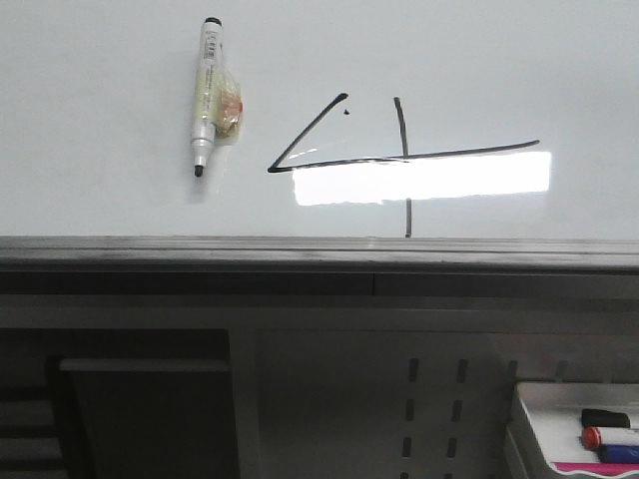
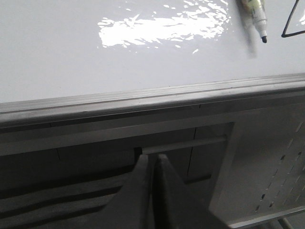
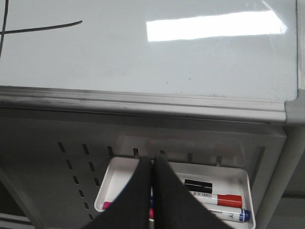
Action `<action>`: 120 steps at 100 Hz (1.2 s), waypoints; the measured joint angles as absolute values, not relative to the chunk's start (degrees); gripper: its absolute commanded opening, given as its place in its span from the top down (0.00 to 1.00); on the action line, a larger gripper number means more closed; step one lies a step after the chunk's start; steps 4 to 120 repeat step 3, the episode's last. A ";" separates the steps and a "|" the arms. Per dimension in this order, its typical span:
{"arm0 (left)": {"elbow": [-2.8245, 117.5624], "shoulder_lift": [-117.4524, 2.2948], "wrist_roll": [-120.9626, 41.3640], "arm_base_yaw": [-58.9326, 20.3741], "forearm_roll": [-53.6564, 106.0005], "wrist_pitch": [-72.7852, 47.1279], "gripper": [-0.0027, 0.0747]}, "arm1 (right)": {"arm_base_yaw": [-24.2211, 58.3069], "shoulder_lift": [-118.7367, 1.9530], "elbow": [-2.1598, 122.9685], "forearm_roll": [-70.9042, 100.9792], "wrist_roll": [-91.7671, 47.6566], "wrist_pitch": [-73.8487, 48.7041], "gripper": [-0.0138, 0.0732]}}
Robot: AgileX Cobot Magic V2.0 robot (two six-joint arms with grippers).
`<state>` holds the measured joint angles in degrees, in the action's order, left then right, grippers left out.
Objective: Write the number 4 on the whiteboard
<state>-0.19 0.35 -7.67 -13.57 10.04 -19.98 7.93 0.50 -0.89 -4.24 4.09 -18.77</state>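
The whiteboard (image 1: 100,190) fills the upper part of the front view, with a grey edge rail (image 1: 300,249) along its near side. The number 4 (image 1: 399,150) is drawn on it in thin black strokes, with a tiny dot near its top. A black-capped marker (image 1: 207,95) lies on the board left of the 4, tip toward the rail; its tip shows in the left wrist view (image 2: 259,21). My left gripper (image 2: 153,160) is shut and empty, below the rail. My right gripper (image 3: 152,160) is shut and empty, over a white tray (image 3: 240,174). Neither gripper shows in the front view.
The white tray (image 1: 534,409) hangs on a grey perforated panel (image 1: 429,399) below the board at the right and holds a red-capped marker (image 3: 219,199), a blue-capped marker (image 3: 233,214), a pink one and a black item. A bright light reflection (image 1: 419,180) lies across the 4.
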 measured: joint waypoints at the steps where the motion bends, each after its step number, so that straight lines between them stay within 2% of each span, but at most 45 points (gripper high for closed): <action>1: -0.19 0.35 -7.67 -13.57 10.04 -19.98 0.99 | 7.93 0.50 -0.89 -4.24 4.09 -18.77 0.89; 120: -0.19 0.35 -7.67 -13.57 10.04 -19.98 0.99 | 7.93 0.50 -0.89 -4.24 4.09 -18.77 0.89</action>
